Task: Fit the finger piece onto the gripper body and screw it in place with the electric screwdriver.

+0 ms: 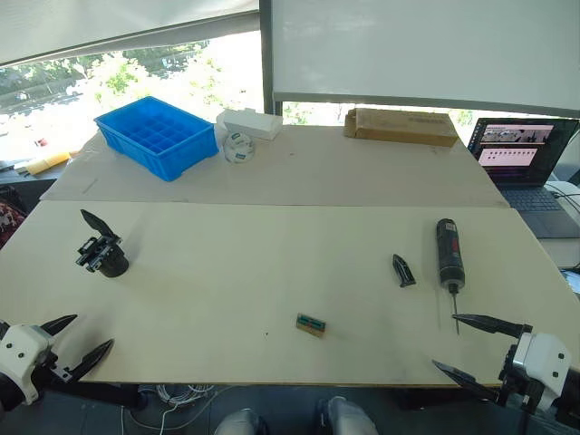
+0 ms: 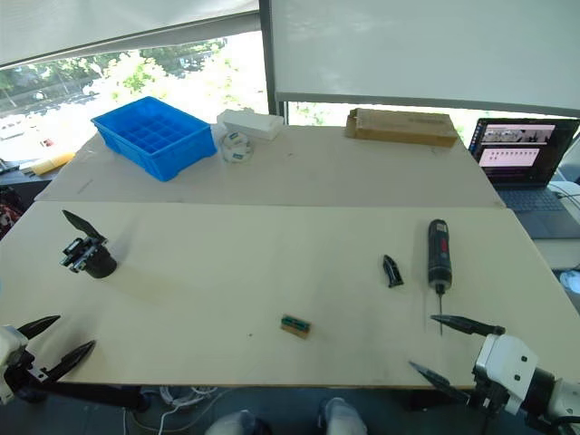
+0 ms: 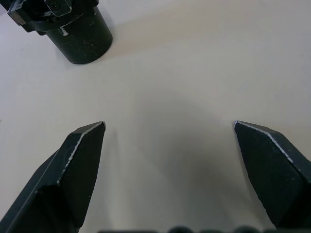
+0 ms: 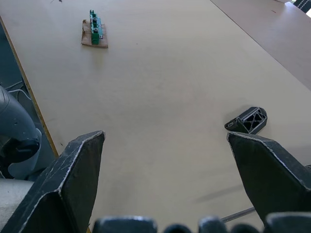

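The left gripper (image 1: 71, 342) hangs at the near edge of the table (image 1: 272, 263) with its two black fingers spread wide apart and nothing between them. The gripper body (image 1: 104, 254) sits on the table a little way ahead of these open jaws, standing on its round base with one pointed finger sticking up. In the left wrist view the gripper body (image 3: 73, 29) is beyond the fingertips and off to one side, not touching them.

The right gripper (image 1: 478, 346) is at the near edge too, and its jaws are also wide open and hold nothing. The electric screwdriver (image 1: 449, 256) lies flat on the table just ahead of these jaws, with its thin metal bit pointing back at them and ending near one fingertip. The finger piece (image 1: 403, 270) lies just beside the screwdriver, on the side toward the left gripper. In the right wrist view the finger piece (image 4: 248, 120) rests just past one fingertip.

A small green-and-tan block (image 1: 311, 325) lies on the table between the two grippers, closer to the right one.
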`<action>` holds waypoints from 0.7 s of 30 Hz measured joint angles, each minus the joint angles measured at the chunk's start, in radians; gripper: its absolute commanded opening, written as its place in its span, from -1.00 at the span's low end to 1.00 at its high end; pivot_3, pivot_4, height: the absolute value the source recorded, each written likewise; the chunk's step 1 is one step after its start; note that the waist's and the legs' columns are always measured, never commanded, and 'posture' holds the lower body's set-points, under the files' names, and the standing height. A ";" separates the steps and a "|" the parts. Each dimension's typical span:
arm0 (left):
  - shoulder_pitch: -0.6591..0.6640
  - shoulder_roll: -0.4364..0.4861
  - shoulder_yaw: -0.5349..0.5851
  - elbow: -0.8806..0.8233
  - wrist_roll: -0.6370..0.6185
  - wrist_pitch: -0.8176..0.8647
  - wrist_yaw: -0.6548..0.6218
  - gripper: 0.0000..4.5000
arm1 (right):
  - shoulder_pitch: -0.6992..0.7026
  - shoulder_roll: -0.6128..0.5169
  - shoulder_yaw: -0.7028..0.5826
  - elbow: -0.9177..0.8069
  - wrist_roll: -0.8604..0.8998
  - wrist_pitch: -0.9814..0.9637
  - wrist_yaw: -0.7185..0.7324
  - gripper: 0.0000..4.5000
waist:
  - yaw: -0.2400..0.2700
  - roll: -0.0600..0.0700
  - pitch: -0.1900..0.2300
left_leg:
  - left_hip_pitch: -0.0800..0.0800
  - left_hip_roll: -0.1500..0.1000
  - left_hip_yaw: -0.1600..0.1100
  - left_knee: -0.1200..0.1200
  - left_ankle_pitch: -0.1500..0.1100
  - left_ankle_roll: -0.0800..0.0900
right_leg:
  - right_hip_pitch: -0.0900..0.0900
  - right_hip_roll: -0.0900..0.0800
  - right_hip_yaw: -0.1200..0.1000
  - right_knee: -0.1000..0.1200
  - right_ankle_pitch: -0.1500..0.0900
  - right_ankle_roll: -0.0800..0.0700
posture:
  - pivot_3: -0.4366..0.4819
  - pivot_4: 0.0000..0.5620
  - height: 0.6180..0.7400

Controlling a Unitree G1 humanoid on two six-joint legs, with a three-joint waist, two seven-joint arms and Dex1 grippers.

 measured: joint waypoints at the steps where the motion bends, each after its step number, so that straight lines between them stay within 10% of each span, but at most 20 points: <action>1: 0.000 0.000 0.000 0.000 0.000 0.000 0.000 1.00 | 0.000 0.000 0.000 0.000 0.000 0.000 0.000 0.97 | 0.000 0.000 0.000 | 0.000 0.000 0.000 0.000 0.000 0.000 | 0.000 0.000 0.000 0.000 0.000 0.000 | -0.05 -0.47 1.00; 21: -0.022 -0.198 0.132 -0.056 -0.133 0.231 0.295 1.00 | -0.173 0.200 0.145 -0.213 0.114 0.056 -0.210 0.97 | -0.001 -0.005 -0.006 | 0.000 0.000 -0.001 0.000 0.000 -0.002 | 0.000 0.001 -0.001 0.001 0.004 0.001 | -0.05 -0.47 1.00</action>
